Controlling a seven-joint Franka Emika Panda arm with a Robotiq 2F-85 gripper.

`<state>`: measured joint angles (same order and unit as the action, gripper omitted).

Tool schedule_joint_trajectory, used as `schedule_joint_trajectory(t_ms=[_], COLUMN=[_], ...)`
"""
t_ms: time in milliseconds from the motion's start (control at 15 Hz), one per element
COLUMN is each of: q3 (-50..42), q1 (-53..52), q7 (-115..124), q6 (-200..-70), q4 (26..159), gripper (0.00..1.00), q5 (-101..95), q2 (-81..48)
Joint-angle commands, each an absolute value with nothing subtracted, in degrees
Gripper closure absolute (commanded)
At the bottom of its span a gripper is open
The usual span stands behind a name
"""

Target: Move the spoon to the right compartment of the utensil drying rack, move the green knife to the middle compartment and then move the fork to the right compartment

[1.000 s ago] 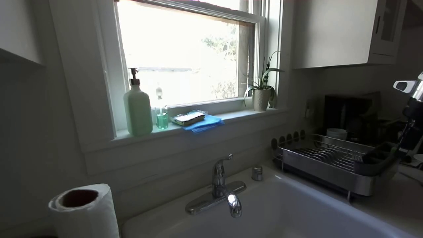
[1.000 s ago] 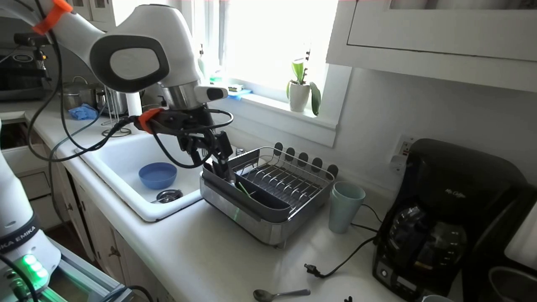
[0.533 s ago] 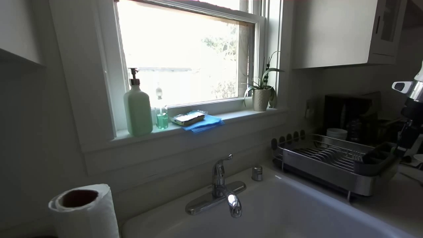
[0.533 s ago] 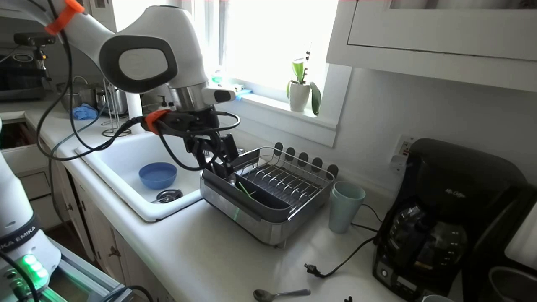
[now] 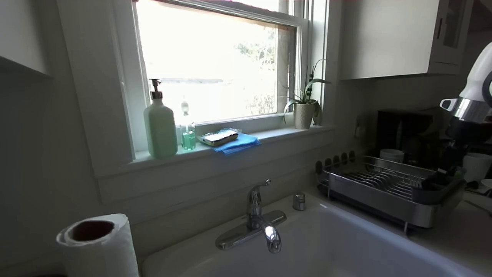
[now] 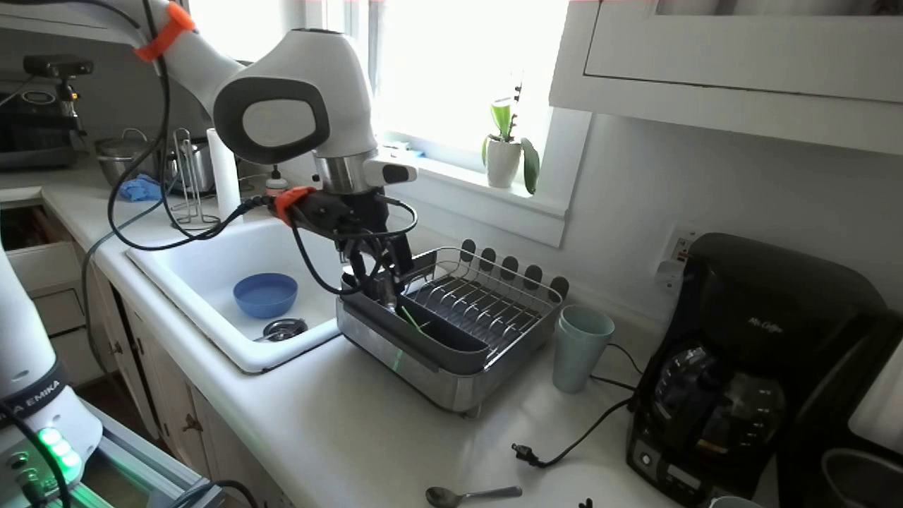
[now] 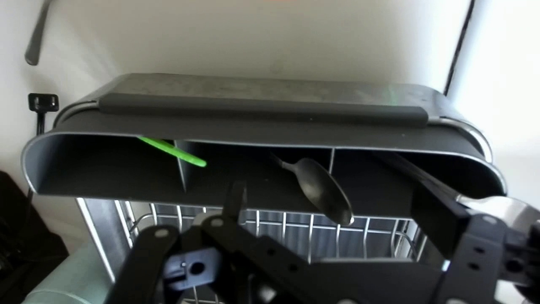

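The spoon (image 7: 322, 190) comes up for step 1 of 3, and that step looks to be in hand. It stands tilted, handle down, in the middle of the 3 compartments of the bin (image 7: 270, 131) on the rack (image 6: 423, 378). The pincer (image 7: 333, 196) is apart and holds nothing; in the wrist view the spoon's head shows between its tips, with a gap on each side. The next move, I judge, calls for squaring up on the spoon, closing on it, then lifting it clear of the divider.

The knife (image 7: 175, 151) leans in an end compartment, its green end crossing the divider towards the middle; it could foul the spoon's path. Which end counts as right, I cannot tell. A silver utensil (image 7: 485, 204) in the compartment nearest the sink (image 6: 204, 264) is probably the fork, but its head is blurred, partly behind the pincer and cut off by the frame.

The spoon's handle and the rest of the knife fade into the dark bin. In both exterior views the pincer is dark on dark, so its height over the spoon is hard to judge. A 2nd spoon (image 6: 451, 498) lies on the tabletop (image 6: 353, 416), probably not part of this.
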<state>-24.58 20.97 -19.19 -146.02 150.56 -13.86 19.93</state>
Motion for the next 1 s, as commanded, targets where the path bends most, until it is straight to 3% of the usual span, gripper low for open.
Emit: schedule_joint_trajectory(t_ms=[0,667,933], q3=[-23.86,-22.80,-23.13], q1=[19.49,19.96,21.24], q7=[-17.96,-18.35,-18.39], q6=[-148.47,-145.76,-143.81], q4=[148.01,145.13,143.55], gripper=[0.28,0.98,0.97], q5=[-10.47,-11.82,-13.00], q2=[15.16,11.36,12.47])
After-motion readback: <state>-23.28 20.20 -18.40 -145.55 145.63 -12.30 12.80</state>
